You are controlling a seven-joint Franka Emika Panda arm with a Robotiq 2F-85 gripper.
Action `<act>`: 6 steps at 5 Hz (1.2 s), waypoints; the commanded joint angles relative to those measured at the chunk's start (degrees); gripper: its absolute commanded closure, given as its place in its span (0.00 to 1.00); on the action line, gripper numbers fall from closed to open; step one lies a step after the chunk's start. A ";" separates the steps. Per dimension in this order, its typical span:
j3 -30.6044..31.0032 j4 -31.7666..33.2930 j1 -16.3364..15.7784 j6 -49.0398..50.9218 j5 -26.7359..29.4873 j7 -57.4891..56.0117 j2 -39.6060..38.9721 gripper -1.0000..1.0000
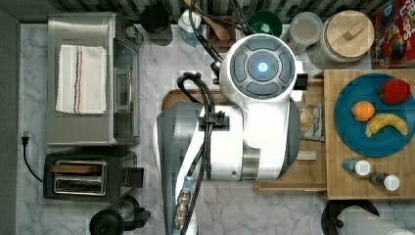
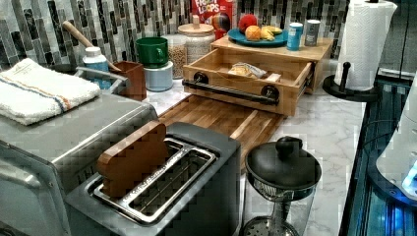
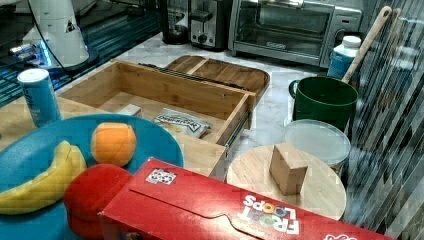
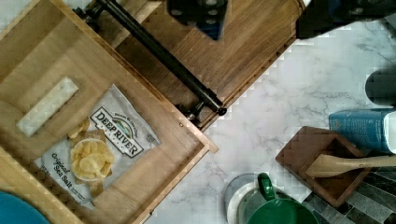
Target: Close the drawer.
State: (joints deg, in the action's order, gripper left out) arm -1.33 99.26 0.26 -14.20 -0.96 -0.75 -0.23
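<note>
1 drawer [image 2: 246, 73] stands open holding 1 chip bag [image 4: 100, 149]; gripper [image 4: 261, 16] part open

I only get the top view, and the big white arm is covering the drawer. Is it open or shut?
Observer: Open. In the left view the drawer sticks out from under the wooden top that carries the blue plate.
Operator: Is there stuff inside?
Observer: Yes, a bag of chips lies flat on the bottom, beside a small pale block.
Operator: What do I push on?
Observer: Probably the black bar handle across its front, which faces the brown cutting board.
</note>
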 commanded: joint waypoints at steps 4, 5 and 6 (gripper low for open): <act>1.57 3.47 -1.65 -3.69 -0.11 -6.08 0.59 0.00; 3.67 8.94 -3.64 -10.61 -0.02 -9.06 1.72 0.00; 5.09 13.83 -5.35 -16.00 1.70 -10.57 1.91 0.00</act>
State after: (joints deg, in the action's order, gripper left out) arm -0.82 107.77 -1.01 -31.14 -1.37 -8.31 -0.05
